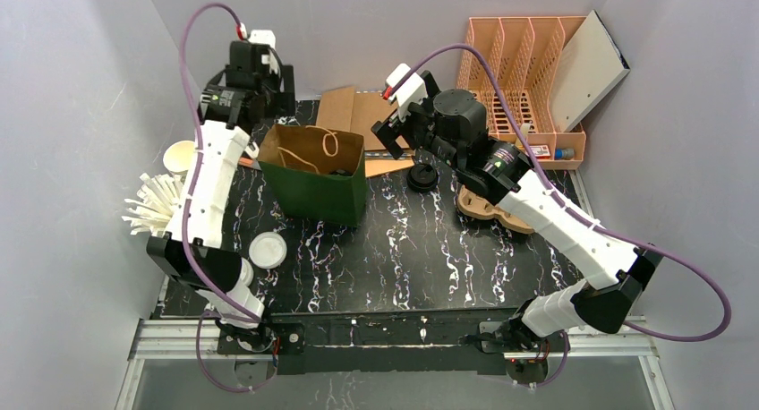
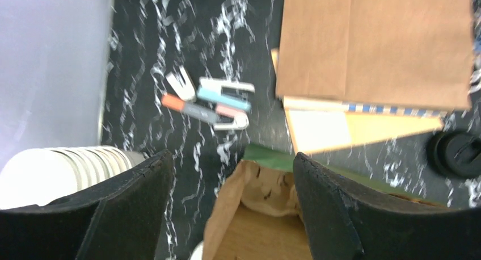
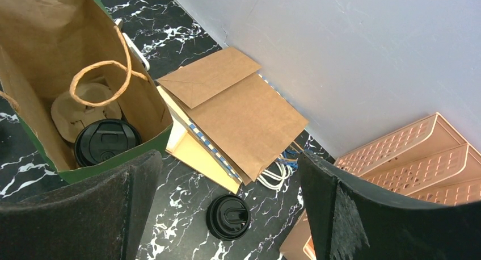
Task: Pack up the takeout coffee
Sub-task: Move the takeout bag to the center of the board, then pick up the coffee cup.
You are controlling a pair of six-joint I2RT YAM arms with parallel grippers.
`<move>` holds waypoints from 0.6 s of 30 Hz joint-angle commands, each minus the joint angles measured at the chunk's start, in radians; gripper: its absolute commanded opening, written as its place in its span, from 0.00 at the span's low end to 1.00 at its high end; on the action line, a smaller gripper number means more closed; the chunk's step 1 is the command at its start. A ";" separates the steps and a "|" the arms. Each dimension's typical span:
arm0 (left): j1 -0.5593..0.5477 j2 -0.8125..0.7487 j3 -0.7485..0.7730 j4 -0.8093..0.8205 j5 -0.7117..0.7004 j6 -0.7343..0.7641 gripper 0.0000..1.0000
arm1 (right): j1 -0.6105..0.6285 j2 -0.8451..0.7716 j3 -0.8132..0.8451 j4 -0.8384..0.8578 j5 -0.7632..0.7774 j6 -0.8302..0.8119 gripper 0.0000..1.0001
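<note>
Jaws, left and right, gape empty; black lid and folded bags lie beside green bag

The left arm, at the left of the top view, and the right arm, at the right, share one build: white shell links between black joint housings. A purple cable runs along each (thin and glossy). A white connector block with a red tip sits at upper centre. In the wrist views the fingers are black, felt-textured wedges.
</note>
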 commanded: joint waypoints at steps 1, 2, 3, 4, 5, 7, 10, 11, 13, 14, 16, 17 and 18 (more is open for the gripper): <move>0.005 0.025 0.235 -0.165 -0.106 -0.005 0.73 | -0.004 -0.032 0.012 0.043 -0.014 0.018 0.97; 0.008 0.040 0.274 -0.203 -0.131 -0.018 0.71 | -0.002 -0.030 0.015 0.041 -0.020 0.020 0.97; 0.011 0.053 0.302 -0.229 -0.163 -0.034 0.69 | -0.002 -0.023 0.022 0.039 -0.023 0.027 0.96; 0.015 0.061 0.319 -0.249 -0.208 -0.055 0.65 | -0.002 -0.018 0.031 0.032 -0.025 0.036 0.96; 0.023 0.064 0.330 -0.257 -0.254 -0.078 0.61 | -0.003 -0.013 0.039 0.025 -0.030 0.042 0.95; 0.047 0.057 0.335 -0.252 -0.328 -0.105 0.56 | -0.003 -0.007 0.050 0.010 -0.047 0.051 0.95; 0.114 0.048 0.328 -0.249 -0.342 -0.130 0.55 | -0.002 -0.005 0.053 -0.002 -0.052 0.063 0.94; 0.150 0.050 0.320 -0.256 -0.334 -0.135 0.55 | -0.003 -0.003 0.054 -0.008 -0.046 0.074 0.94; 0.186 0.046 0.283 -0.259 -0.336 -0.141 0.56 | -0.003 0.001 0.052 -0.022 -0.047 0.105 0.94; 0.202 0.040 0.258 -0.256 -0.342 -0.147 0.56 | -0.003 0.003 0.051 -0.031 -0.051 0.120 0.94; 0.220 0.024 0.194 -0.247 -0.377 -0.167 0.57 | -0.004 0.014 0.057 -0.052 -0.054 0.147 0.93; 0.253 0.014 0.172 -0.242 -0.391 -0.174 0.57 | -0.002 0.021 0.064 -0.068 -0.055 0.159 0.93; 0.269 0.007 0.148 -0.239 -0.394 -0.176 0.56 | -0.003 0.031 0.074 -0.084 -0.058 0.159 0.93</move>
